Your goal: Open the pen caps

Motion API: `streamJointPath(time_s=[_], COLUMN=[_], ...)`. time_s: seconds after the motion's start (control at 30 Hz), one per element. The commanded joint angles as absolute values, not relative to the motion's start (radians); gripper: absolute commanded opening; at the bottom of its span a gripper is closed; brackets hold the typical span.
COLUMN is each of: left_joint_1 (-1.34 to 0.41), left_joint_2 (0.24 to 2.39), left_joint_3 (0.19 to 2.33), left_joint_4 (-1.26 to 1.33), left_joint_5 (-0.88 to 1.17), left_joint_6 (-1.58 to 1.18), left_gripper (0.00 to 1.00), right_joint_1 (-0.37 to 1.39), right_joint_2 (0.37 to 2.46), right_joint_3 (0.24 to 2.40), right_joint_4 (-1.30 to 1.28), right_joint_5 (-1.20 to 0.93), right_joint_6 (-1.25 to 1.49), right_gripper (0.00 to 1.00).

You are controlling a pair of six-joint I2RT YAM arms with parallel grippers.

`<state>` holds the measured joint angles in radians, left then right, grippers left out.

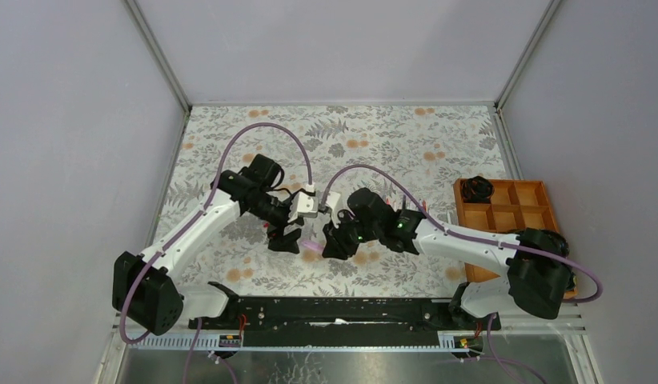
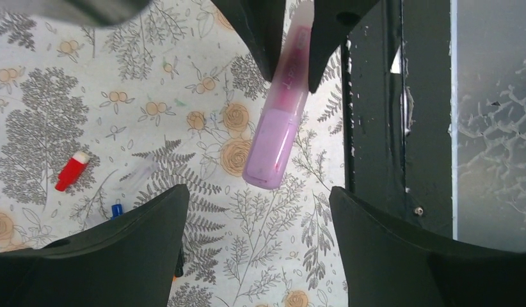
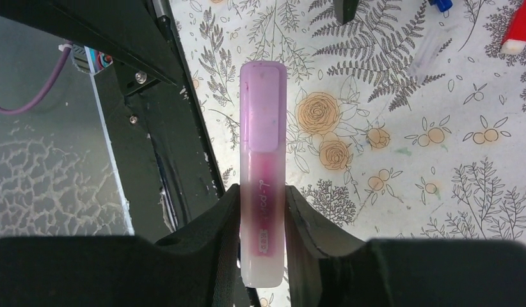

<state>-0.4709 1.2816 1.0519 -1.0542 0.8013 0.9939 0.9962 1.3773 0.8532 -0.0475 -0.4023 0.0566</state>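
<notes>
arms (image 1: 194, 228): white links, black joints | cables (image 1: 262, 128): purple | bases (image 1: 146, 292): black

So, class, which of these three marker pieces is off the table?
The pink marker with the lilac cap, clamped in the right claw; the red piece and blue piece lie on the cloth.

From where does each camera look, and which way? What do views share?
Top external: above and behind the arms, looking down at the table; both arms show.
Left wrist: looking down past the open left gripper at the pink pen.
Right wrist: looking along the right gripper, shut on that pen.
Both wrist views share the pen.
</notes>
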Motion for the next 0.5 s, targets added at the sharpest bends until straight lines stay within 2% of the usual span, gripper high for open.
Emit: streamJointPath(time_s=[0.0,0.27,0.47], left_joint_1=[-0.477,-0.400,-0.408], left_joint_2=[1.277,1.228,1.212], left_joint_3=[1.053,1.156,1.170], left_joint_4=[-0.949,-1.056,-1.113], left_joint_5=[0.828,0.927,0.953], left_joint_6=[0.929,0.976,1.013], left_gripper=[0.89,0.98,0.98], right_joint_1=[0.995,0.970,0.956], right_joint_2=[1.323,1.227,1.219], right_joint_3=[0.895,0.792,0.814], right_joint_4=[0.043,0.105,0.083], right_joint_5=[-0.434,-0.437,-0.478], right_joint_6=[0.085,0.147,0.153], right_gripper=[0.00,0.00,0.00])
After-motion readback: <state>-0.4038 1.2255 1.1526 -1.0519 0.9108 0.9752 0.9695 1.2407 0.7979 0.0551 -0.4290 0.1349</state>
